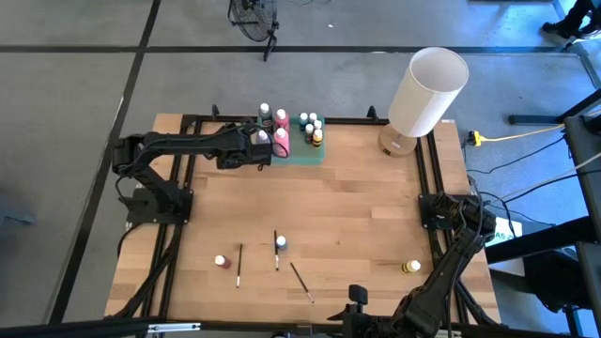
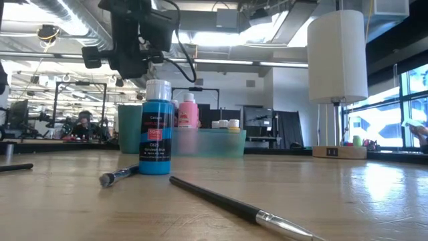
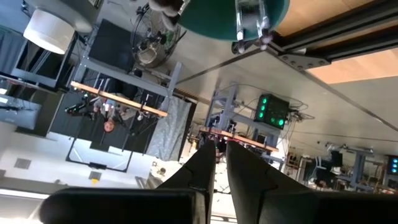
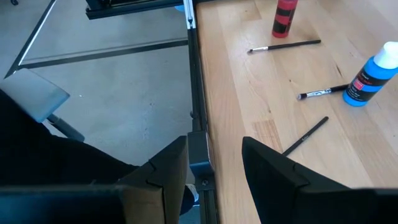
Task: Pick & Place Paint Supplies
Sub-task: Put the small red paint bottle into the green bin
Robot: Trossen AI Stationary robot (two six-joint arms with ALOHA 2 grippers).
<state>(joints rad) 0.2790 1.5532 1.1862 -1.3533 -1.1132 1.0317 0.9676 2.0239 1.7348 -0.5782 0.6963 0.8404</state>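
A wide bare stretch of my wooden table (image 1: 357, 216) separates the white lamp (image 1: 427, 89) and green tray (image 1: 305, 155) at the far edge from three loose paint bottles, blue (image 1: 281, 242), red (image 1: 222, 262) and yellow (image 1: 411, 267), and three paintbrushes (image 1: 239, 265) near the front. My left gripper (image 1: 272, 143) hovers beside the tray's pink bottle (image 1: 281, 141), fingers nearly together, empty. My right gripper (image 4: 214, 155), half open, holds nothing at the front rim.
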